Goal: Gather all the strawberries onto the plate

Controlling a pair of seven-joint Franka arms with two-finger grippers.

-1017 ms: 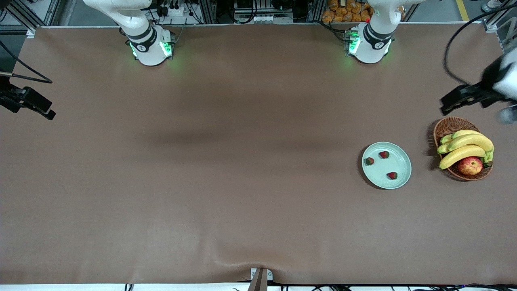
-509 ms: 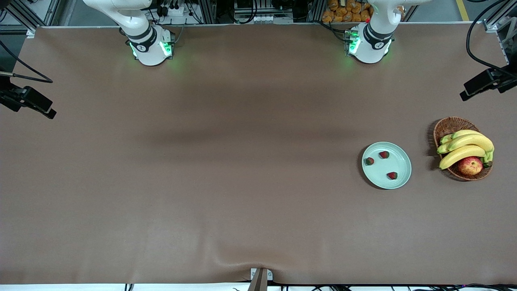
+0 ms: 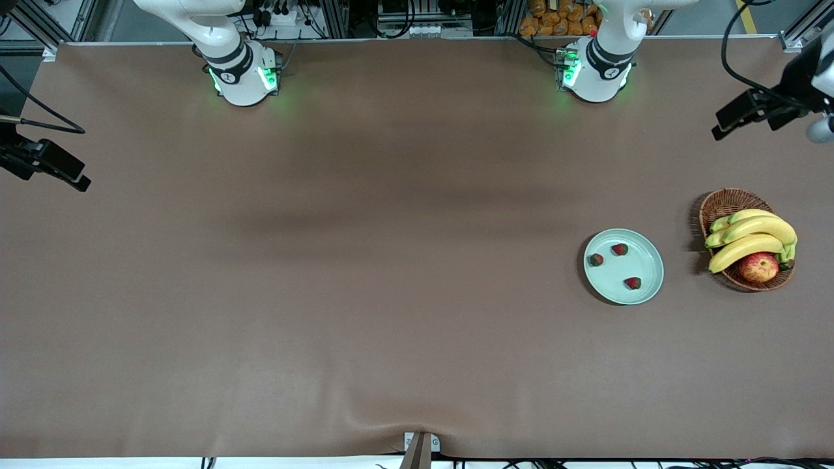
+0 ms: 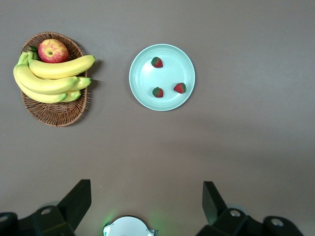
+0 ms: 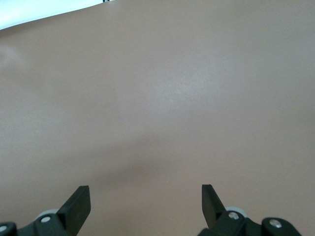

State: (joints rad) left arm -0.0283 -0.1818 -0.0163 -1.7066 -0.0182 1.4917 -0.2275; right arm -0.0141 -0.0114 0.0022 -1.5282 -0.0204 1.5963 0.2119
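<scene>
The pale mint-green plate (image 3: pixel 646 262) lies toward the left arm's end of the table, and three small red strawberries rest on it (image 3: pixel 619 249) (image 3: pixel 596 260) (image 3: pixel 632 283). From the left wrist view I see the same plate (image 4: pixel 145 78) with its strawberries (image 4: pixel 156 62) (image 4: pixel 157 92) (image 4: pixel 179 88). My left gripper (image 3: pixel 733 120) (image 4: pixel 146 194) hangs open and empty high over the table's end, well apart from the plate. At the right arm's end my right gripper (image 3: pixel 71 179) (image 5: pixel 146 196) waits open, over bare table.
A brown wicker basket (image 3: pixel 723 199) (image 4: pixel 59 117) stands beside the plate at the left arm's end, holding bananas (image 3: pixel 749 238) (image 4: pixel 49 81) and a red-yellow apple (image 3: pixel 758 266) (image 4: pixel 52 50). Brown table cover (image 3: pixel 365 260) spreads across the middle.
The left gripper has moved from just above the basket toward the arm bases' edge of the table. Plate, strawberries and right arm have stayed put.
</scene>
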